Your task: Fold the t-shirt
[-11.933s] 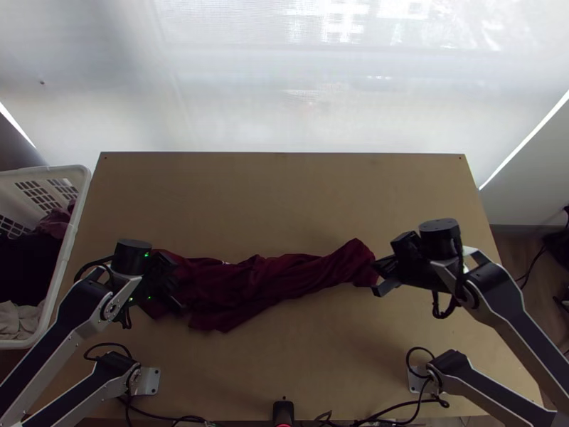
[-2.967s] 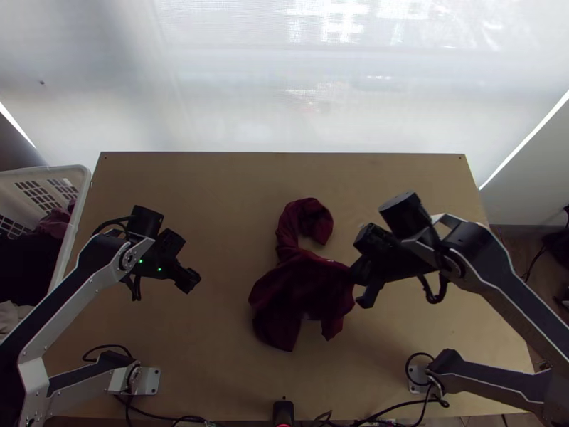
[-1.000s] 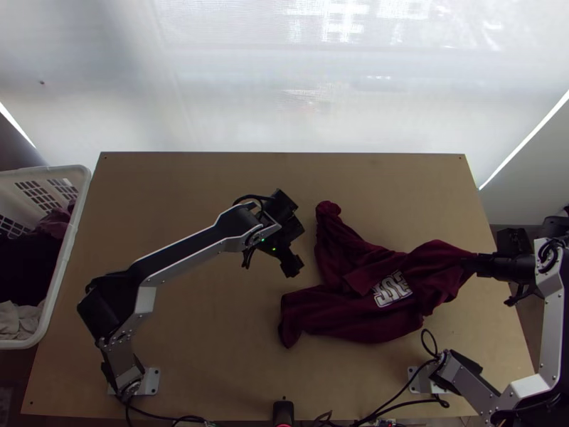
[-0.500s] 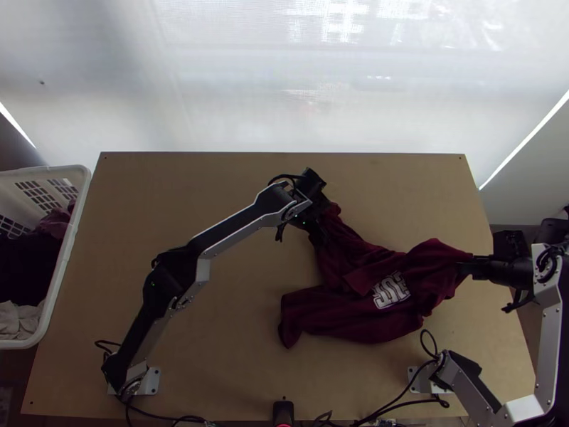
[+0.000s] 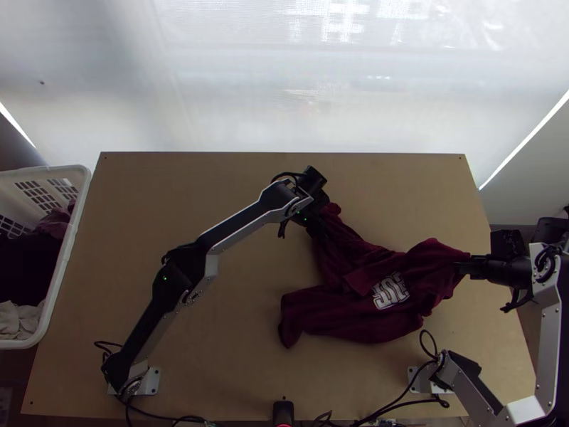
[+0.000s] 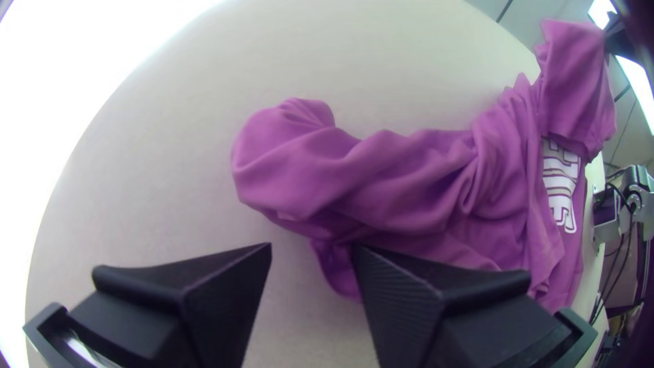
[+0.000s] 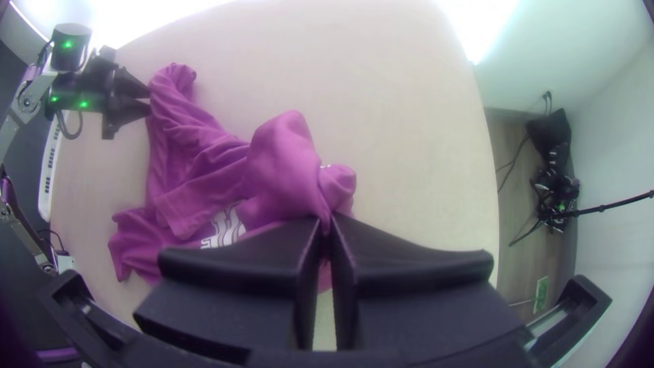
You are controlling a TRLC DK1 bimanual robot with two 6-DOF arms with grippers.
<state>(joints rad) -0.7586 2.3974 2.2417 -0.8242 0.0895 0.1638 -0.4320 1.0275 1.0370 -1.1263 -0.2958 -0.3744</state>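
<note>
The maroon t-shirt (image 5: 355,313) lies bunched across the table's middle and right, a white print showing. In the top view my left gripper (image 5: 318,226) is over its far-left end. In the left wrist view the fingers of my left gripper (image 6: 312,255) stand apart, one of them against the edge of the t-shirt (image 6: 409,184). My right gripper (image 5: 462,267) is at the shirt's right end in the top view. The right wrist view has my right gripper (image 7: 325,228) shut on a pinched part of the t-shirt (image 7: 283,163), which rises in folds there.
A white laundry basket (image 5: 53,299) with clothes stands off the table's left edge. Bare wooden table (image 5: 178,185) lies left of and beyond the shirt. Cables (image 5: 398,409) run along the near edge, beside a small black device (image 5: 283,411).
My left gripper has moved from the left side over to the shirt's far-left end. My right gripper has drawn the shirt to the right, spreading it somewhat and bringing its print into view.
</note>
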